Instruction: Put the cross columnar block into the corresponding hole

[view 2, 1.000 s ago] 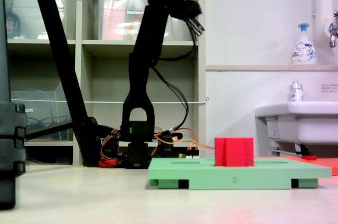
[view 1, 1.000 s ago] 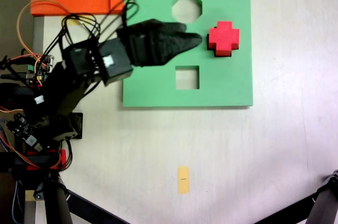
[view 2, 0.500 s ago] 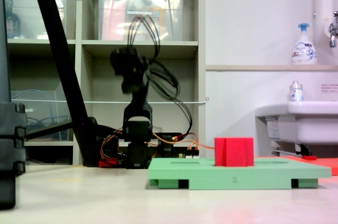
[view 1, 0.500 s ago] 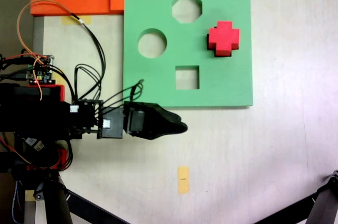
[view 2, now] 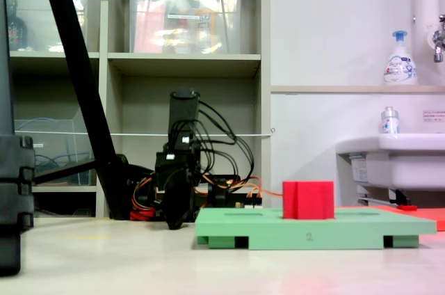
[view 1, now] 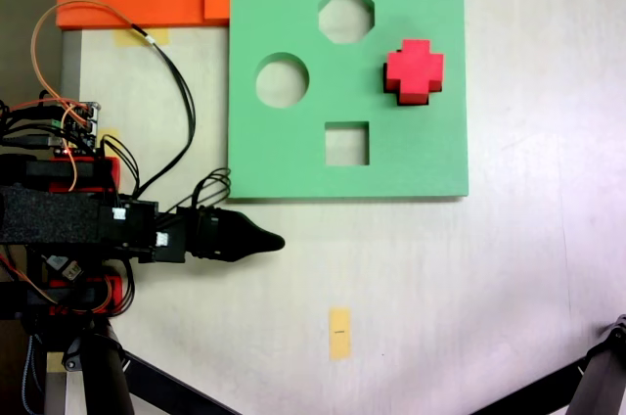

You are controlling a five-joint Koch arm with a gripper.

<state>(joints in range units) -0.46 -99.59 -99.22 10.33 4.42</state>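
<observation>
Red cross columnar block (view 1: 415,69) seated in the plus-shaped hole at right side of the green foam board (view 1: 293,156), standing proud. Probably light, soft foam; best gripped gently on opposite arms. Gripper (view 1: 264,242) low, left of board, apparently pressed together, holding nothing.

A lab or workroom: storage shelves (view 2: 174,65) with clear plastic bins (view 2: 184,17) line the wall, beside a white sink (view 2: 393,159) with a soap dispenser (view 2: 399,58) above it.
</observation>
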